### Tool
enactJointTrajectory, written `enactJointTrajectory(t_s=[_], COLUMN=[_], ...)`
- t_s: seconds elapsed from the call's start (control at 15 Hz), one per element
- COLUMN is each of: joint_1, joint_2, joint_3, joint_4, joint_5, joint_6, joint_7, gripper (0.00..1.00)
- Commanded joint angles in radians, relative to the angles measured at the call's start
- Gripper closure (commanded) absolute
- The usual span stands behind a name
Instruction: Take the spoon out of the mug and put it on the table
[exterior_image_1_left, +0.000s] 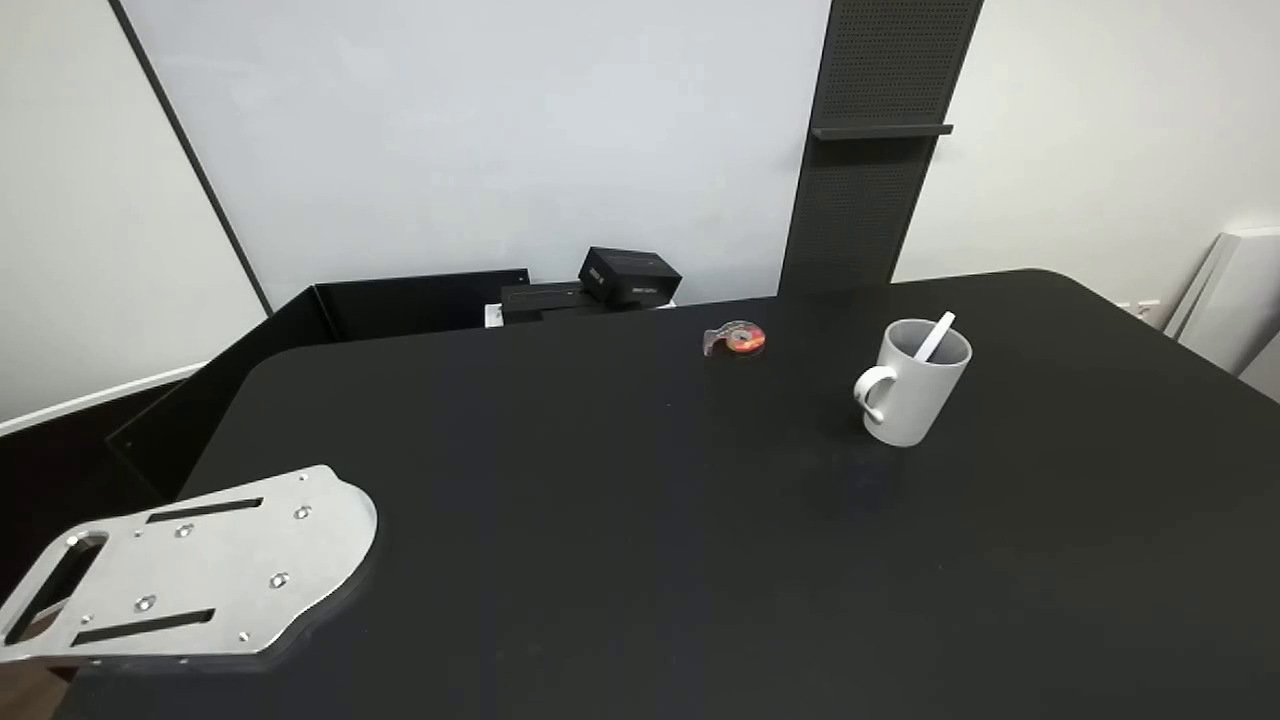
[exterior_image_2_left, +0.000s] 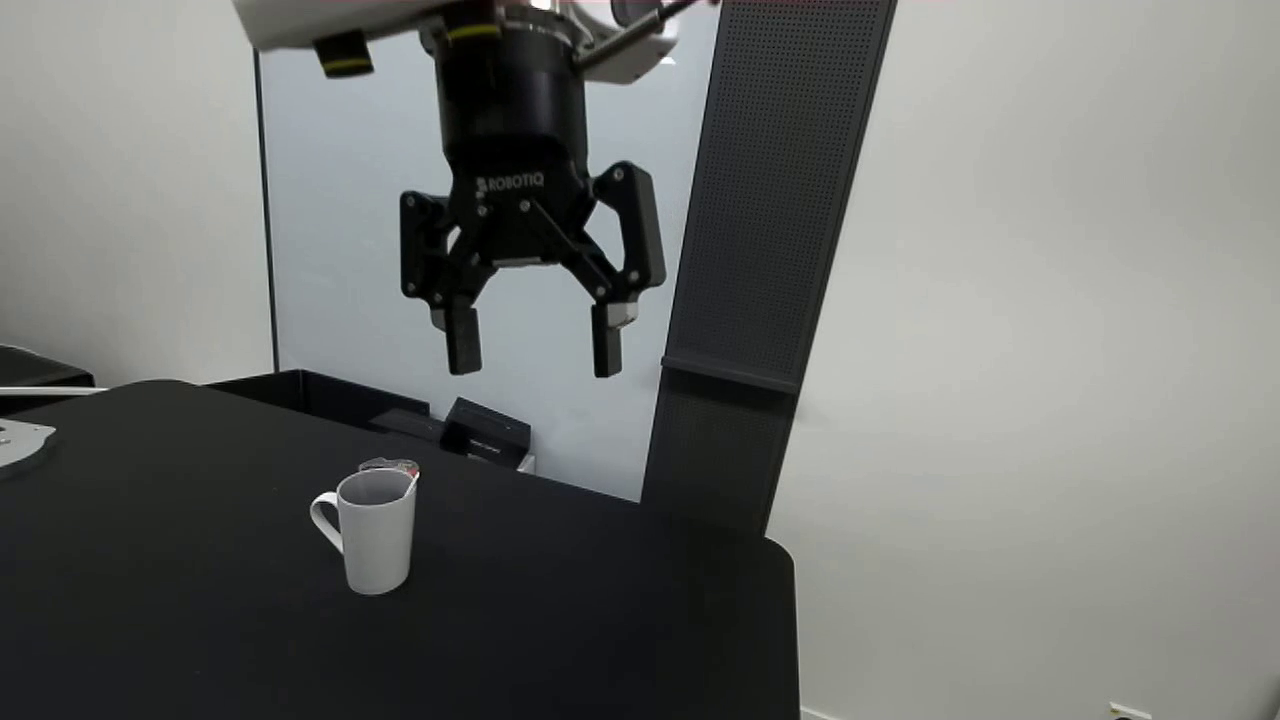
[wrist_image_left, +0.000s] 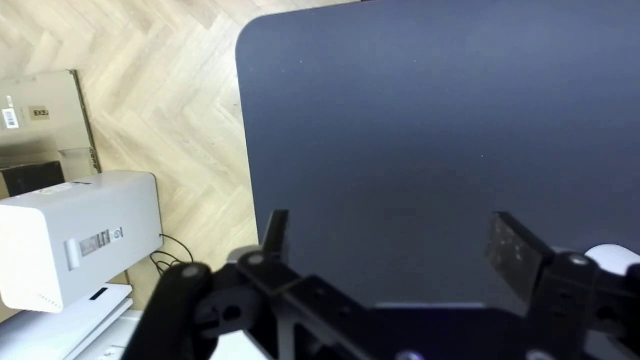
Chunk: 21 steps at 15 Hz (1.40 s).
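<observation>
The white mug stands upright on the black table, its handle towards the left of the picture. It also shows in an exterior view. The white spoon leans inside the mug with its handle end above the rim; its lower part is hidden. Only a thin end of the spoon shows in an exterior view. My gripper is open and empty, well above the table. In the wrist view the open fingers are over bare tabletop near a rounded corner. The spoon is not visible there.
A tape dispenser lies near the table's back edge. A silver-grey perforated plate is at the table's left. Black boxes sit behind the table. In the wrist view a white rounded shape, partly hidden, is at the right edge.
</observation>
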Motion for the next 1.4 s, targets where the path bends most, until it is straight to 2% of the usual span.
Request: enactJointTrajectory(t_s=[0.0,0.4,0.73,1.33], joint_1=[0.021,0.029,0.031,0.048], joint_2=[0.122,0.327,0.475,0.643], joint_3=[-0.014,0.0,0.049,0.152], joint_4=[0.086,0.265,0.393,0.526], joint_5=[0.058,0.257,0.395,0.442], joint_6=[0.051,0.052,-0.006,-0.003], joint_7=[-0.049,-0.17,-0.257,-0.325], gripper=[0.0,0.0,0.0,0.0])
